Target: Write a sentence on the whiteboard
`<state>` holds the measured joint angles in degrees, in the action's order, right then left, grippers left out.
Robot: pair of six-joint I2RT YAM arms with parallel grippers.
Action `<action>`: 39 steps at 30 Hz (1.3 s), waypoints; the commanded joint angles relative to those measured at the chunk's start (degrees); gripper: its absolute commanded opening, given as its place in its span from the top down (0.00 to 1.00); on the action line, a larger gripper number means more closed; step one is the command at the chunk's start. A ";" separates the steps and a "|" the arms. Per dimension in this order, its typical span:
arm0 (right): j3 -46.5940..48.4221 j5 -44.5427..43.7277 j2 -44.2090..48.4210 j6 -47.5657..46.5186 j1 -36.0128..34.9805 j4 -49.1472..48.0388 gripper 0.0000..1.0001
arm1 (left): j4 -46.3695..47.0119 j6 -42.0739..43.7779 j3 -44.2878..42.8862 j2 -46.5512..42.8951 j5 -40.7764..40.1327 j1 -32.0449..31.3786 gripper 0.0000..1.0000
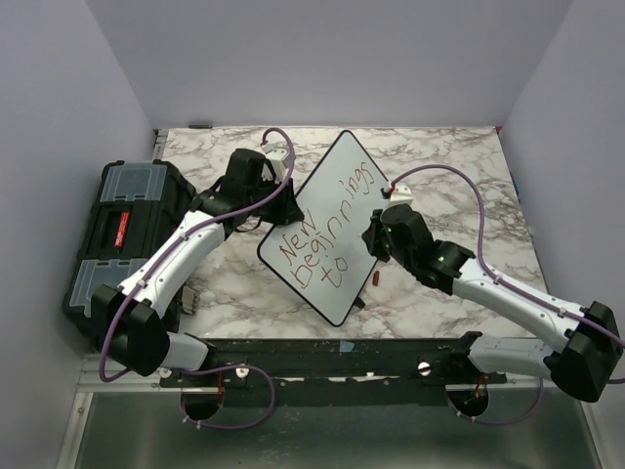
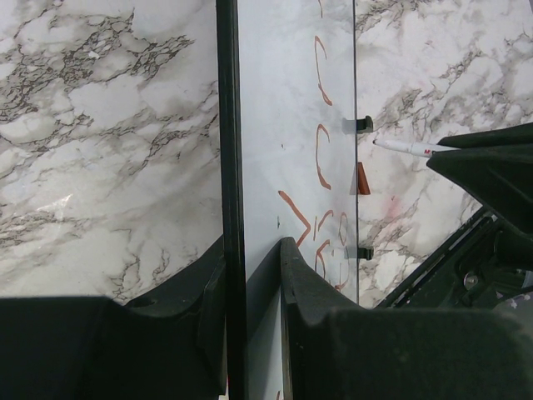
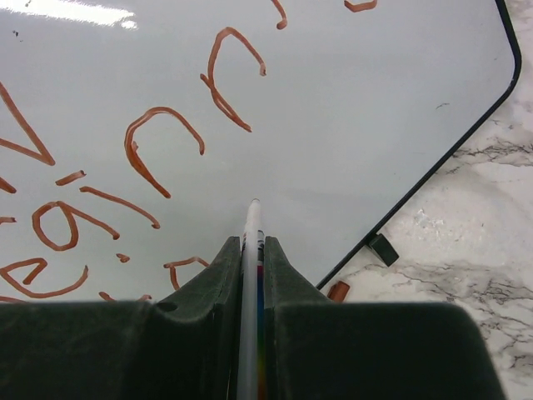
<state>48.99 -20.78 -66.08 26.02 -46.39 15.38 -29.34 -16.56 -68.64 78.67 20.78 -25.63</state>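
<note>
The whiteboard (image 1: 342, 186) lies tilted like a diamond on the marble table. Its red sentence (image 1: 322, 244) reads "New Beginnings to" in three lines. My left gripper (image 1: 288, 202) is shut on the board's black frame at its upper left edge, one finger on each side (image 2: 254, 250). My right gripper (image 1: 377, 238) hovers over the board's right side, shut on a white marker (image 3: 251, 221). The marker tip points at bare board (image 3: 358, 125) to the right of the red letters (image 3: 158, 142). From the left wrist view the marker (image 2: 408, 148) shows beyond the board (image 2: 275, 125).
A black toolbox (image 1: 122, 230) with clear lid compartments stands at the table's left edge, beside my left arm. A small red marker cap (image 1: 376, 277) lies on the marble just off the board's lower right edge, near one of its black feet (image 3: 382, 248).
</note>
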 commanded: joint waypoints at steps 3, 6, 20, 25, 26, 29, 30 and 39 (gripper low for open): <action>-1.56 6.36 -1.75 -1.66 0.76 -3.08 0.99 | -6.60 9.17 2.59 1.48 -7.50 -1.79 1.00; -1.74 7.24 -2.43 -1.76 0.73 -3.59 0.99 | -6.68 9.15 2.49 1.56 -7.50 -1.79 1.00; -0.99 8.43 -6.06 -2.28 0.81 -5.18 0.99 | -6.70 9.26 2.29 1.72 -7.58 -1.71 1.00; -1.54 10.91 -6.00 -3.37 0.79 -5.79 0.99 | -6.78 9.26 2.27 1.90 -7.49 -1.79 1.00; -1.80 11.44 -5.91 -3.44 0.81 -5.88 0.99 | -6.74 9.26 2.23 1.92 -7.54 -1.79 1.00; -2.35 13.04 -5.38 -3.79 0.78 -5.97 0.99 | -6.73 9.29 2.19 1.98 -7.59 -1.77 1.00; -2.46 13.58 -5.16 -3.80 0.77 -5.97 0.99 | -6.78 9.35 2.18 2.05 -7.59 -1.79 1.00; -4.71 16.44 -3.66 -3.01 0.80 -5.18 0.99 | -6.85 9.28 2.05 2.01 -7.57 -1.79 1.00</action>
<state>46.57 -9.98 -69.89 22.41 -45.30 10.28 -29.69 -16.58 -68.64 78.67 20.14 -25.63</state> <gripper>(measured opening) 0.136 0.235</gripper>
